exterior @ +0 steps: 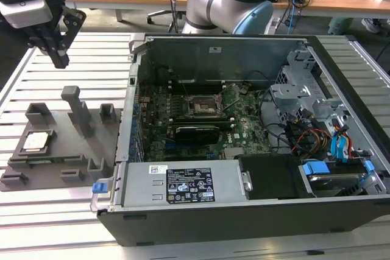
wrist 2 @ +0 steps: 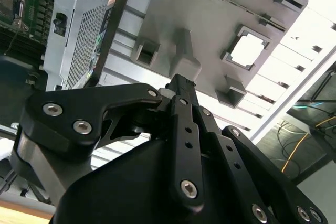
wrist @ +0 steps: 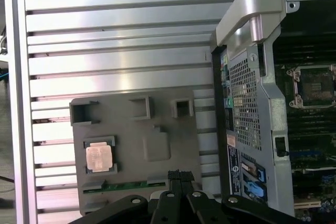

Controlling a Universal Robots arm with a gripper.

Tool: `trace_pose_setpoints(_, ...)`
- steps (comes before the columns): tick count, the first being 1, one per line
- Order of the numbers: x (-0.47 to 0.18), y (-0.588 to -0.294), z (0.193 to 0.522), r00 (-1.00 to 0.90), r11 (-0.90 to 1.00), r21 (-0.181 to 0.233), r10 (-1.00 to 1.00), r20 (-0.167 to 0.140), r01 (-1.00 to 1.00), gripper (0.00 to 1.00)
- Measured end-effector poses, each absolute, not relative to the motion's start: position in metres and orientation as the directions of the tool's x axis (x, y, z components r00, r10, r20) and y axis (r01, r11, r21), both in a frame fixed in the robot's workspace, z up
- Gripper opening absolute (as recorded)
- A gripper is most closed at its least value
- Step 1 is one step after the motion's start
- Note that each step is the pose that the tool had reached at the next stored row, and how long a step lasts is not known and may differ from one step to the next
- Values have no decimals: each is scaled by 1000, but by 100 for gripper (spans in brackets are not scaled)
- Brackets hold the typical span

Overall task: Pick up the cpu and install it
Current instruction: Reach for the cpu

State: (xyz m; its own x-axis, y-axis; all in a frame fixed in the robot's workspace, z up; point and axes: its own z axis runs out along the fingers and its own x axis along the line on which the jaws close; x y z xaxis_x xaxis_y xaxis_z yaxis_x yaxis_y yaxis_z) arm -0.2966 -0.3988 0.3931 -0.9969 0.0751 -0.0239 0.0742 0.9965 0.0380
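The cpu (exterior: 36,141) is a small square chip with a silver-grey top. It lies flat in a recess of the grey tray (exterior: 64,150) at the exterior view's left. In both wrist views the cpu (wrist: 100,157) (wrist 2: 247,51) sits in that same pocket of the tray (wrist: 126,140) (wrist 2: 220,14). My gripper (exterior: 60,59) hangs in the air well above the table, over the tray's far part. Its black fingers (wrist: 180,176) (wrist 2: 181,85) are pressed together with nothing between them. The motherboard socket (exterior: 201,106) (wrist: 315,85) lies uncovered inside the opened computer case.
The open computer case (exterior: 256,211) lies on its side on the slatted aluminium table (exterior: 85,59), right of the tray. The tray carries several upright blocks (exterior: 76,105) and a green memory stick (wrist: 128,185). Cables and drive cages (exterior: 304,108) crowd the case's right end.
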Motion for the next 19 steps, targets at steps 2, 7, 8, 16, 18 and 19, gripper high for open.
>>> trace_pose_setpoints(2,-299,-399,393,-997,997,38,75,-24,74,11)
trace_pose_setpoints(7,-305,-399,393,-997,997,37,75,-24,74,11)
trace_pose_setpoints(8,-306,-399,393,-997,997,37,75,-24,74,11)
trace_pose_setpoints(16,-315,-399,393,-997,997,36,75,-24,74,11)
trace_pose_setpoints(18,-318,-399,393,-997,997,36,75,-24,74,11)
trace_pose_setpoints(19,-319,-399,393,-997,997,36,75,-24,74,11)
